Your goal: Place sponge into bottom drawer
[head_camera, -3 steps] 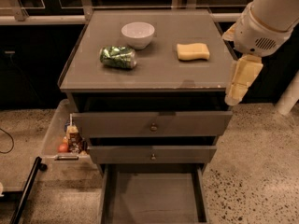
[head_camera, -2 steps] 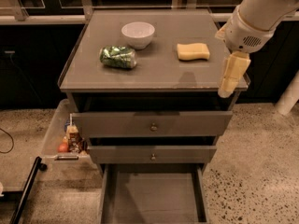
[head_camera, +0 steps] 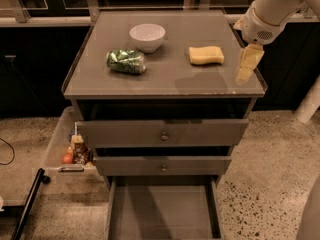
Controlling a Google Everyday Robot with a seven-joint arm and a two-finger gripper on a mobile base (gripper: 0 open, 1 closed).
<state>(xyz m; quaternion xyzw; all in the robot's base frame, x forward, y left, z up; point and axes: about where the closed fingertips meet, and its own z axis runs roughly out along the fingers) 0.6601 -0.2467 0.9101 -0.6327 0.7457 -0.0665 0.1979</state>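
Observation:
The pale-yellow sponge (head_camera: 206,55) lies flat on the grey cabinet top (head_camera: 165,76), right of centre. My gripper (head_camera: 246,69) hangs from the white arm over the right front part of the top, to the right of the sponge and apart from it. Its pale-yellow pads point down. The bottom drawer (head_camera: 162,211) is pulled out wide below, with a bare grey floor.
A white bowl (head_camera: 147,36) stands at the back of the top. A crushed green can (head_camera: 126,61) lies to its front left. Two upper drawers (head_camera: 162,134) are slightly open. A clear bin (head_camera: 67,149) with bottles stands at the cabinet's left.
My gripper has moved down and to the left, from beside the cabinet's right front corner to over the top, closer to the sponge.

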